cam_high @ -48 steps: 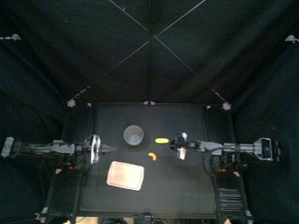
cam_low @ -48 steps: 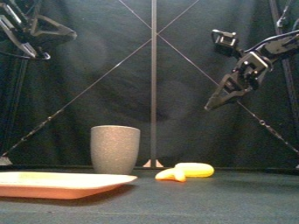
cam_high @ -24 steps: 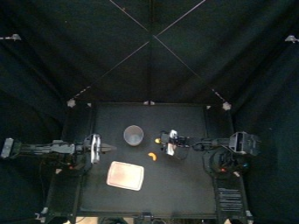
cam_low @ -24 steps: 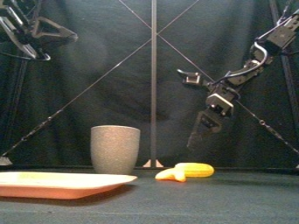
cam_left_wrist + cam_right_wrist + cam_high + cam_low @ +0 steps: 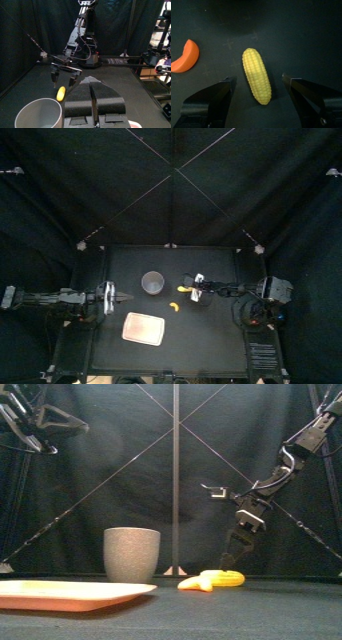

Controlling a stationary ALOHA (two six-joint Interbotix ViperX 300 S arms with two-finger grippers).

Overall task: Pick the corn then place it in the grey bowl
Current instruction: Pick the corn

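Now, far left on the desk (image 5: 267, 619): pink tray (image 5: 67, 594), flat, near the front edge. At the desk's left edge in the top view: left tool (image 5: 107, 298), at rest, jaws pressed together per the left wrist view. Next right: grey bowl (image 5: 131, 554), upright, apart from the tray. Right again: corn (image 5: 225, 577) lying on its side on the desk, small orange wedge (image 5: 194, 584) near one end. Directly over the corn: right tool (image 5: 230, 562), pointed down, jaws spread, tips just above the cob. Seen only from the right wrist view: corn lengthwise between the two jaws, a clear gap on each side, no contact; wedge outside the jaws. From the front, that gap hidden. Right arm (image 5: 287, 459) folded, reaching in from the upper right, wrist tipped steeply down.
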